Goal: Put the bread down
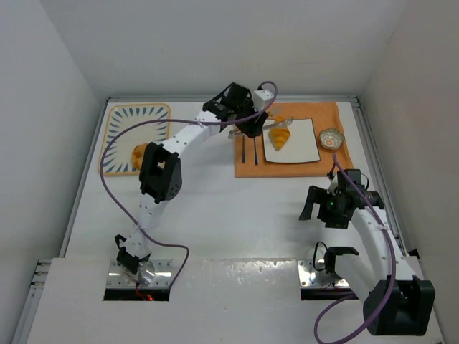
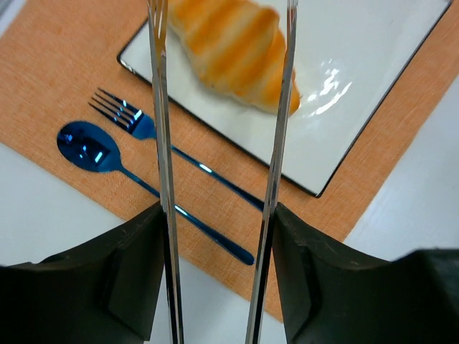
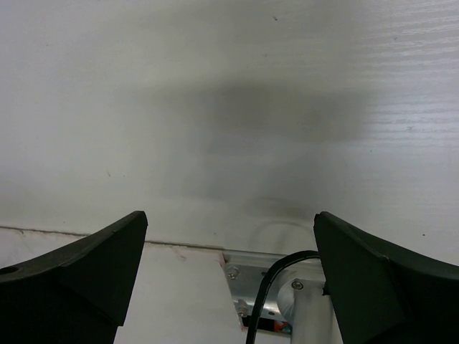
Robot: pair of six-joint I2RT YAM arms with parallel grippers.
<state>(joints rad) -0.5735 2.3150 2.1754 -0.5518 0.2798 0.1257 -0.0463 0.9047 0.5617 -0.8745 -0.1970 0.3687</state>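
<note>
Left wrist view: croissant [image 2: 233,54] lay on the plate [image 2: 358,107], left tongs [image 2: 274,179] spread beside it — released. Bun [image 1: 138,155] sat on the tray [image 1: 118,118], unplaced — right gripper [image 3: 229,215] splayed, empty.

The left gripper's [image 2: 224,29] parted tongs flank the croissant [image 2: 233,54] on the white plate [image 2: 351,122], with a blue fork [image 2: 143,127] and spoon [image 2: 90,147] lying left on the orange placemat [image 2: 64,79].

The croissant [image 2: 233,54] is golden-orange with paler stripes; the plate [image 2: 358,107] is white, dark-edged. The placemat [image 2: 64,79] is woven orange, and the fork [image 2: 143,127] and spoon [image 2: 90,147] on it are glossy blue. The tray [image 1: 136,118] left of the placemat is cream with blue radiating strokes.
</note>
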